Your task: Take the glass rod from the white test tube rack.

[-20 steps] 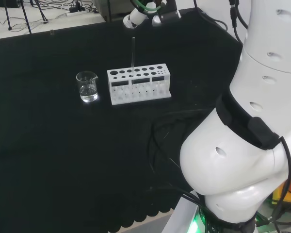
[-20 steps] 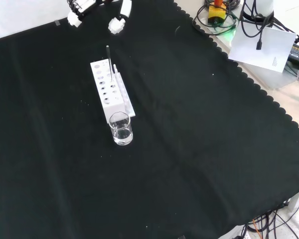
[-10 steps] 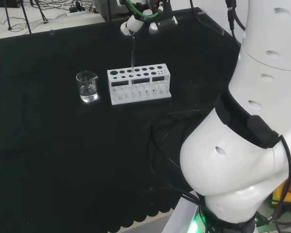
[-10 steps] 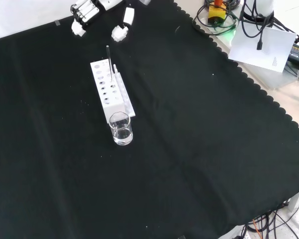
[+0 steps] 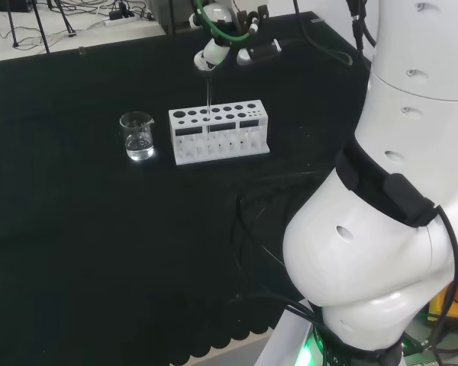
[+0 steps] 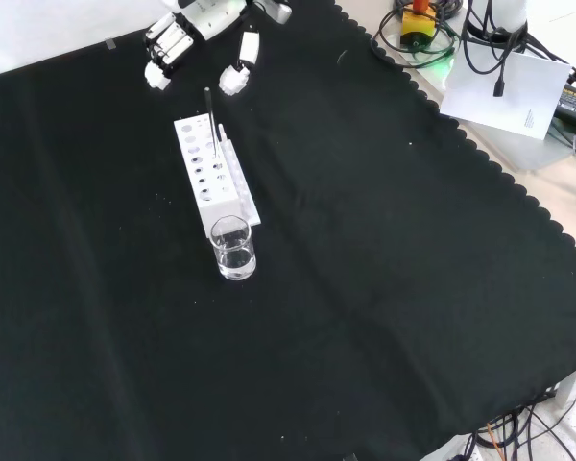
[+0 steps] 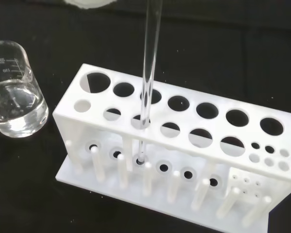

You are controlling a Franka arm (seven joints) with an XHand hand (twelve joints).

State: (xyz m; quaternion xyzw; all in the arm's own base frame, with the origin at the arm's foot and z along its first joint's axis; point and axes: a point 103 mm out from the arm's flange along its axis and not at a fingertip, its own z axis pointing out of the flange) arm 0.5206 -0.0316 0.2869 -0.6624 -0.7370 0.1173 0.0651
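Observation:
A clear glass rod (image 5: 208,93) stands upright in a hole of the white test tube rack (image 5: 219,132), in the row nearer the camera in the wrist view. The wrist view shows the rod (image 7: 150,63) passing through the rack's (image 7: 194,145) top plate down to the base. My hand (image 5: 211,52) hovers just above the rod's top end, open. From the front, the hand (image 6: 204,19) has its fingers (image 6: 160,60) and thumb (image 6: 236,76) spread apart on either side of the rod's (image 6: 209,115) top, above the rack (image 6: 208,175). Nothing is held.
A small glass beaker (image 5: 137,136) with clear liquid stands just off the rack's end, to its left in the head view and nearer in the front view (image 6: 232,248). The arm's white links (image 5: 397,168) rise at the head view's right. Papers and cables (image 6: 504,86) lie beyond the cloth's scalloped edge.
The hand has come down and closer to the rod's top over the last second. Rod, rack and beaker have not moved.

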